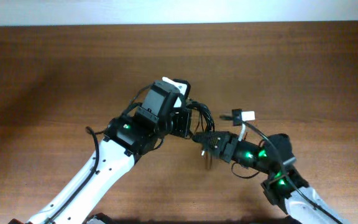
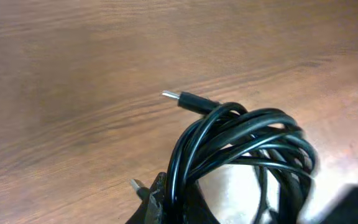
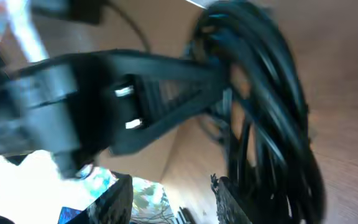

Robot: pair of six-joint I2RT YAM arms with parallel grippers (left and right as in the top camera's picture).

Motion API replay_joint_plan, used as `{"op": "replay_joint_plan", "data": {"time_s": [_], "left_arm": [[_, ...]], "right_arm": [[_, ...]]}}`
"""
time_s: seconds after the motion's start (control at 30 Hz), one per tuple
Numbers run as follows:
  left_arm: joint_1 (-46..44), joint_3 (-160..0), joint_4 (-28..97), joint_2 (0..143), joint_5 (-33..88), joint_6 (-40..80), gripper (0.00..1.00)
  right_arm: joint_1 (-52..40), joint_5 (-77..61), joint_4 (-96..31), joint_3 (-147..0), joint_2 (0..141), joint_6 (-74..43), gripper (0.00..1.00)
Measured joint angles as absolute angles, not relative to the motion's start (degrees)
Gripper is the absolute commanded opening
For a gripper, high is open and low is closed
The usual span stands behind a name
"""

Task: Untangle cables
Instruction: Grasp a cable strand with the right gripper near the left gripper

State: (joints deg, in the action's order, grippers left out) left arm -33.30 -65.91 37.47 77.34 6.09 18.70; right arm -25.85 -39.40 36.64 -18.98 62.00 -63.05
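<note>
The left gripper [image 1: 185, 123] is clenched on the cables [image 1: 199, 116] — a coiled black bundle near the middle of the wooden table [image 1: 67, 62], with two plugs [image 2: 188, 101] projecting from the coil. The right gripper [image 1: 200, 138] sits just beside the bundle. In the blurred right wrist view its fingers [image 3: 114, 199] stand apart — released, with nothing visibly clamped between them. The right arm's wrist camera, with its white mount, is to the right of the bundle.

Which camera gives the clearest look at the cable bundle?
Left wrist: the cable bundle shows sharp, loops and plug ends distinct. Overhead shows it small and partly hidden; right wrist shows it blurred.
</note>
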Motion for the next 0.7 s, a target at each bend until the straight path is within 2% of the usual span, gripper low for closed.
{"op": "replay_joint_plan", "data": {"time_s": [0.13,0.17,0.2,0.33,0.47,0.53,0.57,0.6,0.63,0.7], "left_arm": [[-33.2,-65.9,37.6,77.3,13.1,15.0,0.0],[-33.2,-65.9,37.5,77.3,14.2,14.4,0.0],[-33.1,-65.9,37.5,77.3,14.9,14.3,0.0],[-33.1,-65.9,37.5,77.3,16.1,9.0,0.0],[-33.6,-65.9,38.0,77.3,-3.8,4.0,0.0],[-33.8,-65.9,38.1,77.3,-7.9,1.2,0.0],[-33.7,-65.9,37.8,77.3,-11.0,-0.3,0.0],[-33.6,-65.9,37.7,77.3,-12.2,-1.0,0.0],[-33.6,-65.9,37.5,77.3,-12.3,-1.4,0.0],[-33.6,-65.9,37.5,77.3,-9.6,-2.0,0.0]], "right_arm": [[-25.8,-38.4,38.3,-19.0,68.2,-63.3,0.45],[-25.8,-36.9,38.3,-19.0,68.2,-63.2,0.39],[-25.8,-36.2,38.3,-19.0,68.2,-63.2,0.07],[-25.8,-37.3,38.2,-19.0,68.3,-59.0,0.04],[-25.6,-49.1,38.3,-19.0,68.4,-53.1,0.04],[-25.5,-51.2,38.2,-19.0,68.4,-52.1,0.11],[-25.5,-52.6,35.9,-19.1,68.4,-50.7,0.22],[-25.5,-51.9,32.9,-19.3,68.3,-50.0,0.27],[-25.5,-49.5,27.7,-19.3,68.5,-48.7,0.46],[-25.5,-45.6,25.1,-19.3,68.6,-47.2,0.69]]}}
